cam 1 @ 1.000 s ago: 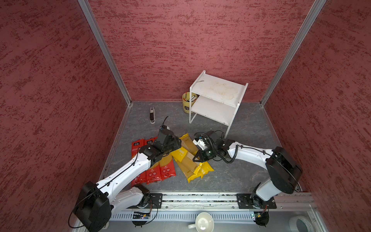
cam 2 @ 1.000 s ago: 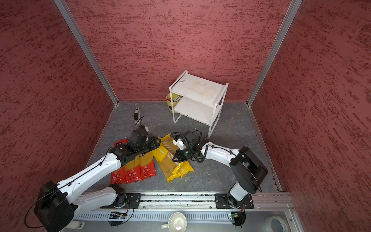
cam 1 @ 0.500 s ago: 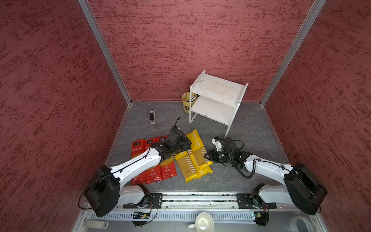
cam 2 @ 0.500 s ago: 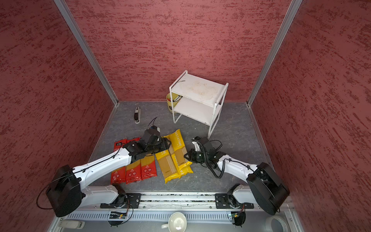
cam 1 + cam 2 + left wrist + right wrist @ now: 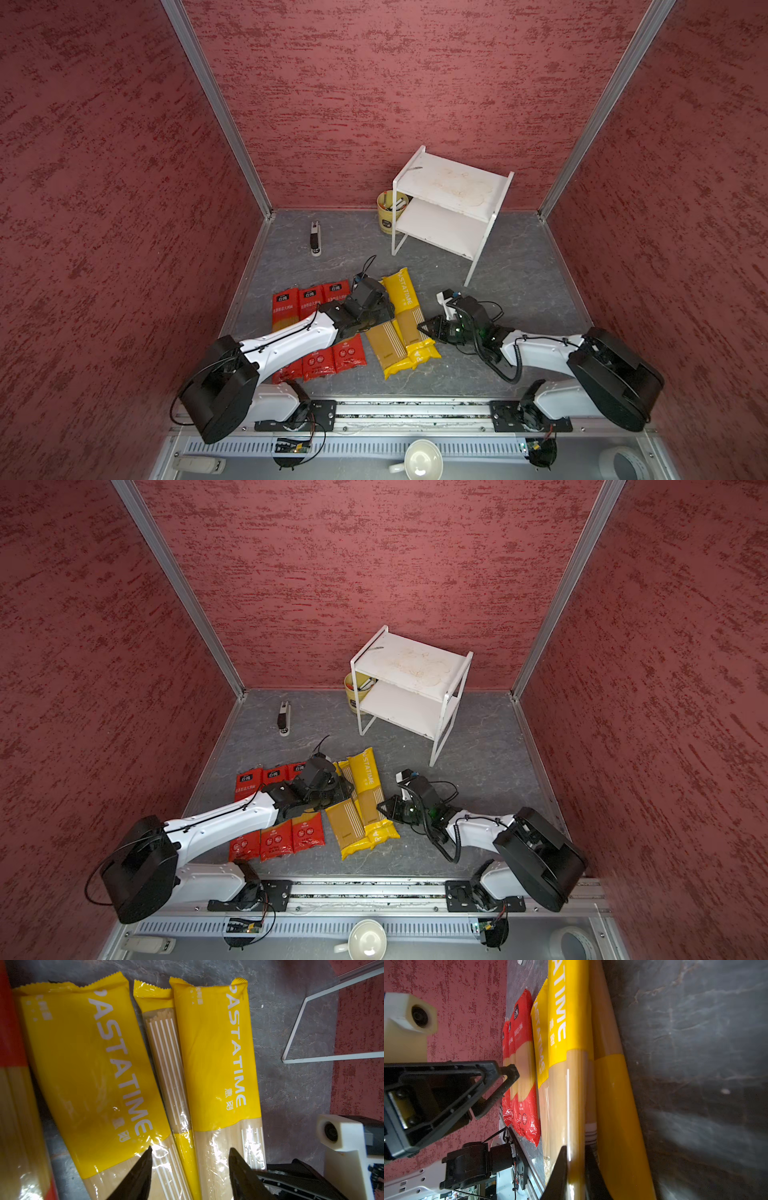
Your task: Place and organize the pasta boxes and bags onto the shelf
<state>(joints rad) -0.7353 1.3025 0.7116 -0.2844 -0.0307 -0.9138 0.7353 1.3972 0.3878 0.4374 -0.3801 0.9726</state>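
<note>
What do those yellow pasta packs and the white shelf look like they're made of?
The yellow pasta packs: thin glossy plastic film, judging by glare, wrinkles, serrated end seals and clear window showing noodles. The shelf: matte white boards, maybe painted wood or laminate, on thin white rods, likely metal.

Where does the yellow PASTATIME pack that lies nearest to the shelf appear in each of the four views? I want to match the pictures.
Top view: yellow pack, mid-floor, STATIME showing.
Top view: yellow pack, same spot.
Left wrist: yellow pack, the one nearest the shelf foot.
Right wrist: yellow pack, lettering cut to ATIME.
Shared landmark: the red packs, seen in all four views.
</note>
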